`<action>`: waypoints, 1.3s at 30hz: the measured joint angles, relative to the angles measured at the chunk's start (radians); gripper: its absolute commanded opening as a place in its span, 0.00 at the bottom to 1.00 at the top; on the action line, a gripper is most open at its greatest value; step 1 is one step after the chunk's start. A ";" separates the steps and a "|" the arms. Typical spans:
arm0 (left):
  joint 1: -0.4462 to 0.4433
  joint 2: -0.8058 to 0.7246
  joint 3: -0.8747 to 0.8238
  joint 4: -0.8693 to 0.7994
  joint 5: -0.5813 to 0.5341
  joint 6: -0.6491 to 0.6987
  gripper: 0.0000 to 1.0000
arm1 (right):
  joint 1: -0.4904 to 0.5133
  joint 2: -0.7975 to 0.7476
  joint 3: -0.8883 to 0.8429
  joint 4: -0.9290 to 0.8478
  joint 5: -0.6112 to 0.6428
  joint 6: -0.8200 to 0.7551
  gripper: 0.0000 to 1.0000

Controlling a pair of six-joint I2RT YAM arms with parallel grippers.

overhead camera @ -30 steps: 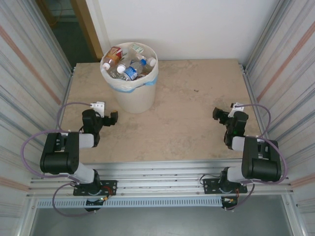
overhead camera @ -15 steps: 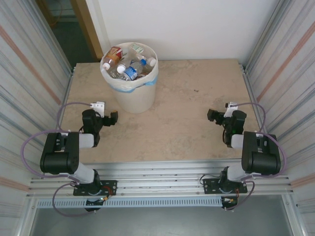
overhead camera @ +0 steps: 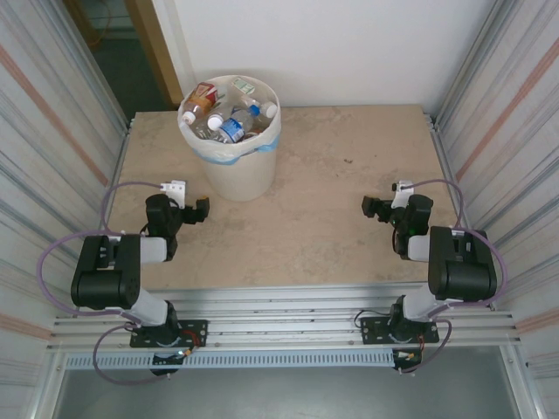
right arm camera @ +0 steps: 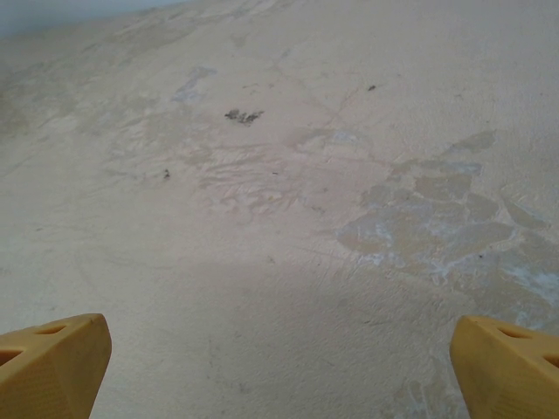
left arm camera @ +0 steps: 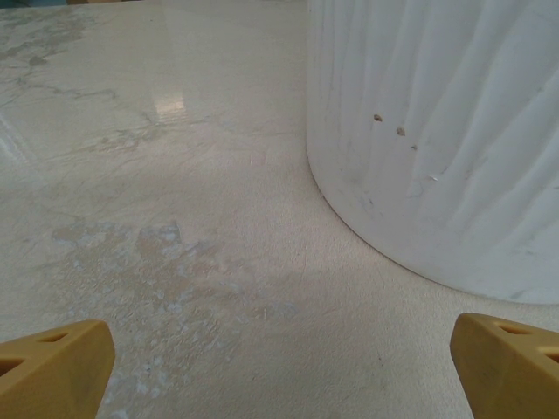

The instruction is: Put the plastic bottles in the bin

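1. Top external view. Bin: round, cream-white, pale liner, blue tape band on its upper part; it stood upright on the bench, just beyond the left fingers and well apart from the right fingers.
2. Same view. Plastic bottles: heaped inside the bin up to its rim, with red and blue labels and white caps among them. None lay between or beside either pair of fingers.
3. Same view. Both arms were folded low near the front edge of the bench. The left fingers pointed right, toward the bin's near side, and the right fingers pointed left, across bare bench. Whether they were apart was too small to tell here.
4. Left wrist view. Two yellow fingertips sat at the lower corners, wide apart, with nothing held. The ribbed white wall of the bin stood ahead and toward the right-hand tip, close but not touching. Pale mottled bench lay between the tips.
5. Right wrist view. Two yellow fingertips sat at the lower corners, wide apart, with nothing held. Bare bench lay between and ahead of the tips, with dark specks farther ahead.
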 measured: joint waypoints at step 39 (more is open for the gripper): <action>0.000 0.000 0.001 0.000 0.000 0.000 0.99 | 0.057 0.000 0.025 -0.031 0.224 0.004 0.98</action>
